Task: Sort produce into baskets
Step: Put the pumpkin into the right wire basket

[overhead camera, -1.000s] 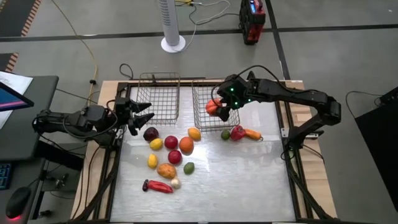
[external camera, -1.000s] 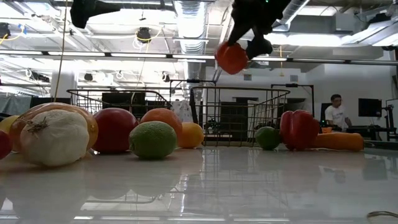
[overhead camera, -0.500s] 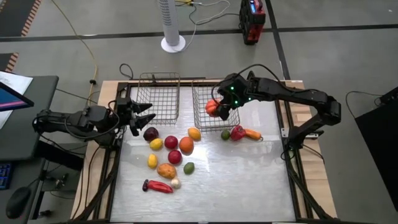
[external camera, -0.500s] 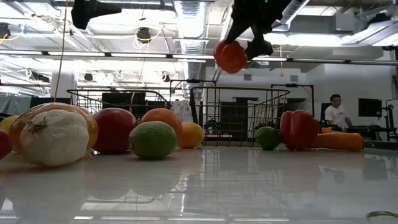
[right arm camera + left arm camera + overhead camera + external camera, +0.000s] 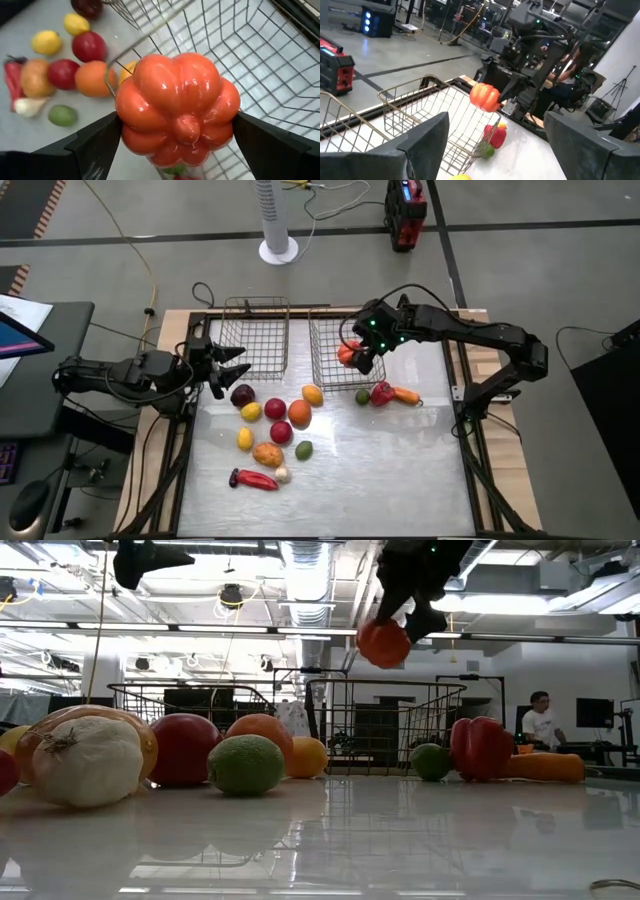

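Note:
My right gripper [image 5: 351, 357] is wide open around a glossy orange-red lobed fruit [image 5: 177, 107], held over the right wire basket [image 5: 335, 330]; the fruit also shows in the low view [image 5: 384, 643] and the left wrist view [image 5: 484, 96]. My left gripper [image 5: 232, 369] is open and empty, at the near left corner of the left basket [image 5: 256, 330], just beyond a dark purple round [image 5: 242, 394]. The other produce lies on the white table: red [image 5: 275, 408], orange [image 5: 299, 412] and yellow [image 5: 250, 411] rounds, a red chili [image 5: 254, 479] and a garlic [image 5: 282, 474]. My right gripper pinches the orange-red fruit between its two fingers [image 5: 100, 142], one on each of two opposite lobed sides [image 5: 127, 112]. The fingers come from above, slanting down. The fruit is lifted clear, above the right basket's rim [image 5: 385, 686].
A green lime [image 5: 362, 396], a red pepper [image 5: 381, 392] and a carrot [image 5: 406, 394] lie just near of the right basket. A green round [image 5: 303, 449] and an orange-brown one [image 5: 267, 454] lie mid-table. The table's near right part [image 5: 400, 470] is bare.
My right gripper has gone down a little toward the right basket with the orange-red fruit, still holding it and clear of the basket.

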`<action>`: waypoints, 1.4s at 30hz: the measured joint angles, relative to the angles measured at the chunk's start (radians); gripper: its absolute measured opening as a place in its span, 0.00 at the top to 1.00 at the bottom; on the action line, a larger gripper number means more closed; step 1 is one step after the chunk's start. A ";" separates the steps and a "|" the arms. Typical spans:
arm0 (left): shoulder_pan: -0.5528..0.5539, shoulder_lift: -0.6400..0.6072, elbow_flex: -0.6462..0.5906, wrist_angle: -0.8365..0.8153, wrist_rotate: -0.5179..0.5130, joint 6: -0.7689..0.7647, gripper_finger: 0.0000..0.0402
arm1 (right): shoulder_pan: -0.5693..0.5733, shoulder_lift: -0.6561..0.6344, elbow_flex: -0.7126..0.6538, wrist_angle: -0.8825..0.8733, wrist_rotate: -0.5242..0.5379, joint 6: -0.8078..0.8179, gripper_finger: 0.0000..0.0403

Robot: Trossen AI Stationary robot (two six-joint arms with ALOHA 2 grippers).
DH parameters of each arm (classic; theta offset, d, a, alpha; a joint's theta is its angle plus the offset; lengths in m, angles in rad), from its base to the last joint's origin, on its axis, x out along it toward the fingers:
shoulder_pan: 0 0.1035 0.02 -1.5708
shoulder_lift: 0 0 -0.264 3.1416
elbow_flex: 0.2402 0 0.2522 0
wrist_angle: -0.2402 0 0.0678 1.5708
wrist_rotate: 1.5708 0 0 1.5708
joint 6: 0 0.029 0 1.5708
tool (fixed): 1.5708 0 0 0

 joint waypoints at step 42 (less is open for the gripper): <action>0.426 0.960 0.542 -0.004 0.475 -0.029 0.22 | 0.053 -0.003 0.003 0.017 0.217 -0.243 0.01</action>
